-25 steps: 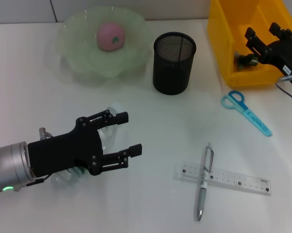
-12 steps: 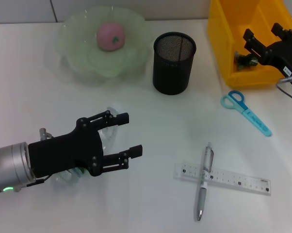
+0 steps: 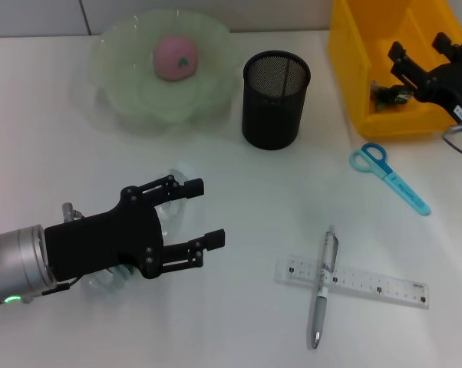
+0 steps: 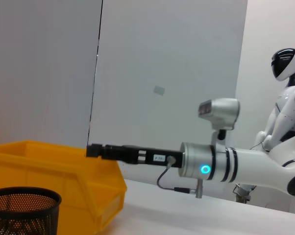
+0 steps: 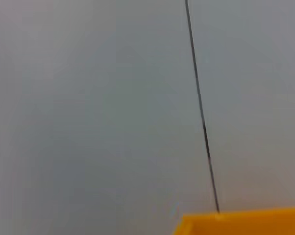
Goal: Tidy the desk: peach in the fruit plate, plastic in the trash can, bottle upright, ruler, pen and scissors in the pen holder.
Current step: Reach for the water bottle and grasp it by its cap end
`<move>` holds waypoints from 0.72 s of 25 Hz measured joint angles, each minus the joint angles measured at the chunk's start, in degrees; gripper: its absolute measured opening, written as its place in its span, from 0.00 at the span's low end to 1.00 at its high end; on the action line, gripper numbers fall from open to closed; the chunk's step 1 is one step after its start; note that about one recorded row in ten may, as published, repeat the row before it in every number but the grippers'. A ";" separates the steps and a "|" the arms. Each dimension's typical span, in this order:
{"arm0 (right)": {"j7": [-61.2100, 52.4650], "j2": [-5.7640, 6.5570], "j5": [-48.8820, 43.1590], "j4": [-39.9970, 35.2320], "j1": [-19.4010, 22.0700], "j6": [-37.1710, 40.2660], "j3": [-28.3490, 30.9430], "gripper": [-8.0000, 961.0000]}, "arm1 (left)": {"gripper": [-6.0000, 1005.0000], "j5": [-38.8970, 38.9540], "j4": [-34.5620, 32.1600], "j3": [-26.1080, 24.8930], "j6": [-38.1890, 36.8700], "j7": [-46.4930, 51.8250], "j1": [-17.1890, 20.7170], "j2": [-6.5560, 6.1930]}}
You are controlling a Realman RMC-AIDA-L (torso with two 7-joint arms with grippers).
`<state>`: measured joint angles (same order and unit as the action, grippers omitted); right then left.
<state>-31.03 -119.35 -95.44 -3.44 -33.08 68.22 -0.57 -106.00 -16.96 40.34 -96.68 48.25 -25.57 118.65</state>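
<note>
- Pen (image 3: 323, 286) right at the desk's (image 3: 246, 192) near edge, toward the right corner, lying across the clear ruler (image 3: 352, 282), the two touching where they cross; the ruler's printed marks are too small to read.
- Left gripper (image 3: 198, 212) sits by the near left corner, released, fingers spread wide, gripping nothing.
- Bottle (image 3: 139, 253), clear plastic, lies on its side directly under that left gripper and arm, mostly hidden; whether the fingers touch it, I cannot tell.
- Scissors (image 3: 388, 176), blue-handled, lie flat toward the right edge, just in front of the bin; there is print on the blade cover, unreadable.
- Pen holder (image 3: 275, 100), black mesh, stands upright toward the far edge, between plate and bin, nothing visibly sticking out of it.
- Fruit plate (image 3: 116, 84), pale green glass, sits at the far left corner, the pink peach (image 3: 175, 57) already in its middle.
- Trash can (image 3: 354, 46), a yellow bin, fills the far right corner, with crumpled dark plastic (image 3: 384, 95) lying inside.
- Right gripper (image 3: 423, 55) hangs over the bin's right side, fingers parted and unloaded; a small white label on its arm shows in the left wrist view, text too fine to read.
</note>
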 joint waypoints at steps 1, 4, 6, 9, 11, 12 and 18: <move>-1.88 0.11 -0.13 -0.29 1.28 3.87 -0.10 0.85 | 0.79 0.00 0.00 0.00 0.00 0.00 0.00 0.00; -4.56 0.23 -0.61 -1.19 2.95 8.66 -0.68 0.85 | 0.79 0.00 0.00 -0.04 -0.02 0.00 0.00 0.00; -10.06 0.34 -2.06 -4.50 5.63 15.84 -3.80 0.85 | 0.79 0.00 0.00 -0.21 -0.20 0.18 0.09 0.00; -14.65 0.40 -3.03 -7.77 7.20 20.27 -7.23 0.85 | 0.79 0.00 0.00 -0.29 -0.26 0.43 0.09 0.00; -21.48 0.94 -4.48 -12.60 9.12 25.61 -14.19 0.85 | 0.79 0.00 0.00 -0.33 -0.32 0.58 0.02 0.00; -21.48 0.94 -4.48 -12.60 9.12 25.61 -14.19 0.85 | 0.79 0.00 0.00 -0.33 -0.32 0.58 0.02 0.00; -27.58 3.90 -9.15 -17.17 10.72 31.05 -25.79 0.85 | 0.79 0.08 -0.04 -0.45 -0.35 0.69 -0.08 -0.05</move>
<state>-58.60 -115.45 -104.59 -20.61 -22.36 99.27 -26.36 -105.92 -17.00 39.89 -97.04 48.94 -25.65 118.60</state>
